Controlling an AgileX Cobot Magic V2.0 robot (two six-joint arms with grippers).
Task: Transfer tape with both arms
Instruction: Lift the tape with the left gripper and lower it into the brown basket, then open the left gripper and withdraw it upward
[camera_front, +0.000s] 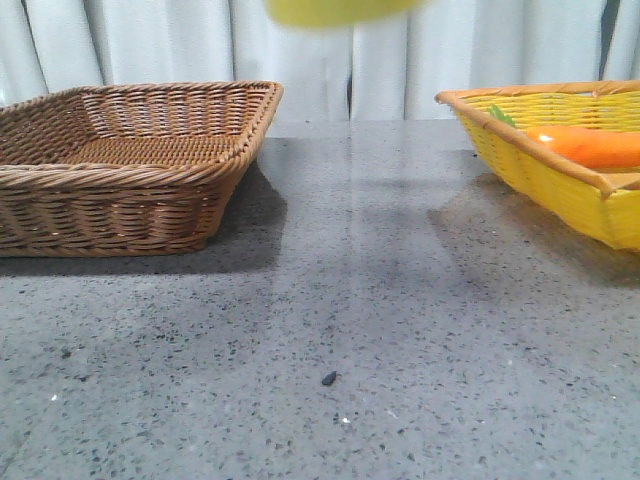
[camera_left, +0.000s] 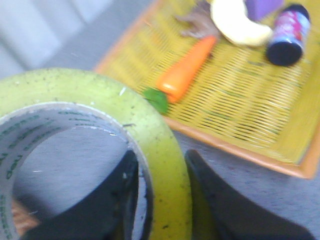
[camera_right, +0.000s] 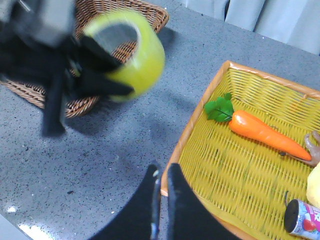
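Observation:
The yellow tape roll (camera_left: 155, 140) is clamped in my left gripper (camera_left: 160, 200), one black finger inside the white core and one outside the wall. In the right wrist view the tape (camera_right: 132, 55) hangs in the air in front of the brown basket, held by the blurred left arm (camera_right: 50, 70). In the front view only the tape's lower edge (camera_front: 335, 10) shows at the top. My right gripper (camera_right: 163, 180) is shut and empty, above the table beside the yellow basket's rim.
A brown wicker basket (camera_front: 130, 170) stands at the left. A yellow basket (camera_front: 560, 170) at the right holds an orange carrot (camera_front: 590, 145), a banana (camera_left: 237, 25), a small can (camera_right: 305, 220) and other items. Grey speckled table (camera_front: 350, 330) lies between.

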